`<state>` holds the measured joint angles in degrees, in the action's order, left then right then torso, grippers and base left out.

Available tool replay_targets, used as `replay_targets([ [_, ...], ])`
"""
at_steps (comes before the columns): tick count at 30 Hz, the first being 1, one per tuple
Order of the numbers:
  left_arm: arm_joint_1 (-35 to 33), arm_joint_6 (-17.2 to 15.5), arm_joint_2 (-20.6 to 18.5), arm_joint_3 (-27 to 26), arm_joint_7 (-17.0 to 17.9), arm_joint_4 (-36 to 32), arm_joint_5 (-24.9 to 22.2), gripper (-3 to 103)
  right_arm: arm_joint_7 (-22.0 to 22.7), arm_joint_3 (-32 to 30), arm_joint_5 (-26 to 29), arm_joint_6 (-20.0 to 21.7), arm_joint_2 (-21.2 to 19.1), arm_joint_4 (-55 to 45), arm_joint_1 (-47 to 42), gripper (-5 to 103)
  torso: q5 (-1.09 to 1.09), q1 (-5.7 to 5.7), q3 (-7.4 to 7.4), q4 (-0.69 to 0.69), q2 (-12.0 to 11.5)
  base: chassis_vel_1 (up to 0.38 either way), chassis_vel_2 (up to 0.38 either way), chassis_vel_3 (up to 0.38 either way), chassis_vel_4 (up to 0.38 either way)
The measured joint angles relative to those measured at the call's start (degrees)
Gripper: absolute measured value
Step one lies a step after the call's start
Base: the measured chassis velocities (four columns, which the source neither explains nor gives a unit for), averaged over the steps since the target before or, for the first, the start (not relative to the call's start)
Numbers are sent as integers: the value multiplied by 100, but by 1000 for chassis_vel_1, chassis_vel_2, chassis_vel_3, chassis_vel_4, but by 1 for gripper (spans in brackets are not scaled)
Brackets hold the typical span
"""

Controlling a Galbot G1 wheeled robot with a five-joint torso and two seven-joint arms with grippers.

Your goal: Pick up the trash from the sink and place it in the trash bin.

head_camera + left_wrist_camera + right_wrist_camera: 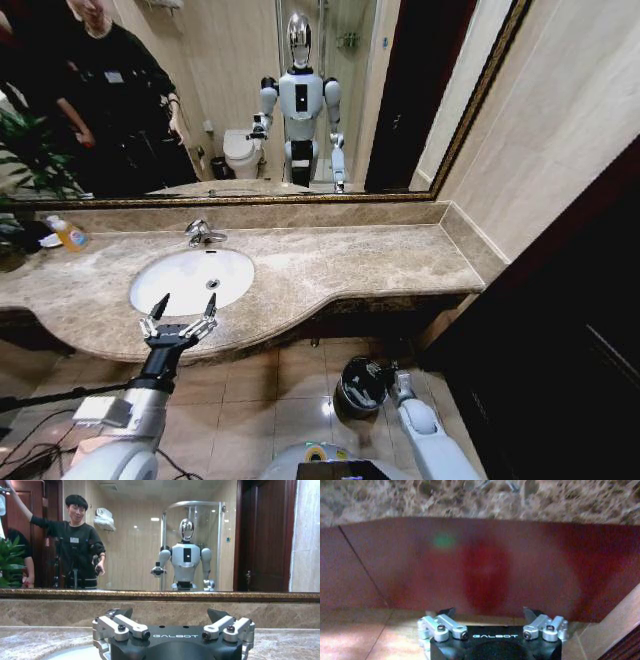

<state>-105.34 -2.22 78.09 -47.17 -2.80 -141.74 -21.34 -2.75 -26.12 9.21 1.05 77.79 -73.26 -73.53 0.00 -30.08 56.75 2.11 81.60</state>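
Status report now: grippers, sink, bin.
Left gripper open, empty, at the counter edge before the sink. Right gripper open, low beside the trash bin. No trash visible in the basin. Nothing in the way.

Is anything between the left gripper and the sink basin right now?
Nothing visible does. The left gripper, open, hovers at the counter's front edge just before the sink, with only bare marble rim between them. The right gripper hangs low beside the trash bin.
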Motion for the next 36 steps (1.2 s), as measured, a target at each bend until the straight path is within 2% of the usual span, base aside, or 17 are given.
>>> replay_targets([
  [1,0,0,0,0,0,0,0,100,0,0,0,0,0,0,0,93,0,0,0,0,0,0,0,0,0],
  [2,0,0,0,0,0,0,0,100,55,-21,20,115,-23,-98,-30,97,0,0,0,0,0,0,0,0,0],
  [6,0,0,0,0,0,0,0,100,162,-59,161,325,-88,-358,-168,100,-1,0,0,0,0,0,0,0,0],
  [14,0,0,0,0,0,0,0,100,304,-202,464,139,-76,-857,-500,100,0,0,0,0,0,0,0,0,0],
  [17,0,0,0,0,0,0,0,100,447,-379,757,-31,-71,-1378,-667,100,0,0,0,0,0,0,0,0,0],
  [21,0,0,0,0,0,0,0,100,397,-720,850,-79,18,-2156,-906,100,0,0,0,0,0,0,0,0,0],
  [30,0,0,0,0,0,0,0,100,251,-1374,1006,352,-44,-3930,-1143,100,-1,0,0,0,0,0,0,0,0],
  [36,0,0,0,0,0,0,0,100,254,-1430,957,439,-120,-4460,-1200,100,0,0,0,0,0,0,0,0,0],
])
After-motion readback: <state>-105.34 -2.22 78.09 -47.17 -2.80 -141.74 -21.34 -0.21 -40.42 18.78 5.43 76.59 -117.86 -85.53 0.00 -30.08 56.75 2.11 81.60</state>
